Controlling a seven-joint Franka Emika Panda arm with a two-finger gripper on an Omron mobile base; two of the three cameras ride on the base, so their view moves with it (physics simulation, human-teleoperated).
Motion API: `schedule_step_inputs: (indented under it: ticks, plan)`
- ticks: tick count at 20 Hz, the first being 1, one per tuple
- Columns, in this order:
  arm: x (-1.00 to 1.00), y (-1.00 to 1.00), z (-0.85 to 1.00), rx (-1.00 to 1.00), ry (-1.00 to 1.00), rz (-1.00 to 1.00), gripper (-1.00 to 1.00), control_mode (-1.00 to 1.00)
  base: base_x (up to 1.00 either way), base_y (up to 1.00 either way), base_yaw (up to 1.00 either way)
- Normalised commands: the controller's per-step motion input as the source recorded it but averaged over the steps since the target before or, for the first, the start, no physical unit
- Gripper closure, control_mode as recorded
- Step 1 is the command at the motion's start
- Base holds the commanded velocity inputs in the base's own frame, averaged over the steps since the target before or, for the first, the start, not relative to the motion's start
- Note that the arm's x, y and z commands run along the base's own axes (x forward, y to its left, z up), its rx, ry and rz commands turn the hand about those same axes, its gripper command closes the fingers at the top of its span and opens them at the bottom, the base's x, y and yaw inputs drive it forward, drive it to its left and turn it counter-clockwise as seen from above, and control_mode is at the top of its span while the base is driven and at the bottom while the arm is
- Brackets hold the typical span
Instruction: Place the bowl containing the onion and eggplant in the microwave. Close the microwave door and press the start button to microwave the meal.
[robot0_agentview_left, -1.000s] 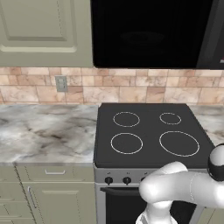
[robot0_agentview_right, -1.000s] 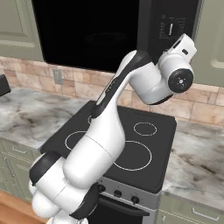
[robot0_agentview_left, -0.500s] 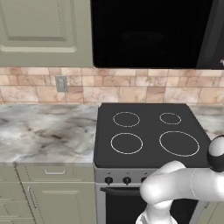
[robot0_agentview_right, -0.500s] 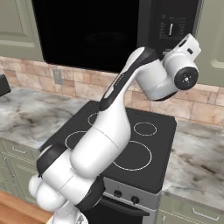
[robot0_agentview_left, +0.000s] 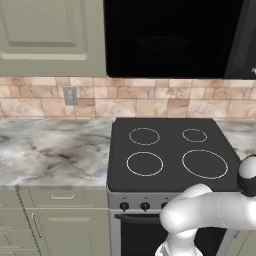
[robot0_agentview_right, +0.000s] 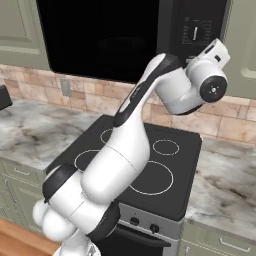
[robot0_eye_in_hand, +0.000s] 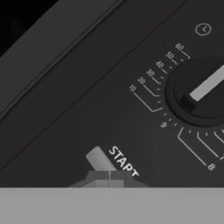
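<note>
now the claw (robot0_eye_in_hand: 109, 177), fingers pressed together and holding nothing, is closing in on the start button (robot0_eye_in_hand: 100, 158) of the microwave (robot0_agentview_right: 150, 40), nearer than a second ago; the door is looking shut, so pressing is all that's remaining.

Grey-veined marble counter (robot0_agentview_left: 50, 150) runs at 9 o'clock and 3 o'clock of the black stovetop (robot0_agentview_left: 170, 152). A dark object (robot0_agentview_right: 4, 96), cut off and unidentifiable, sits at its far 9 o'clock edge.
</note>
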Motion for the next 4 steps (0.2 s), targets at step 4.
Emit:
schedule_step_inputs:
  ticks: [4]
  plan:
    - [0.47, 0.00, 0.00, 0.00, 0.13, 0.00, 1.00, -1.00, 0.00, 0.00, 0.00]
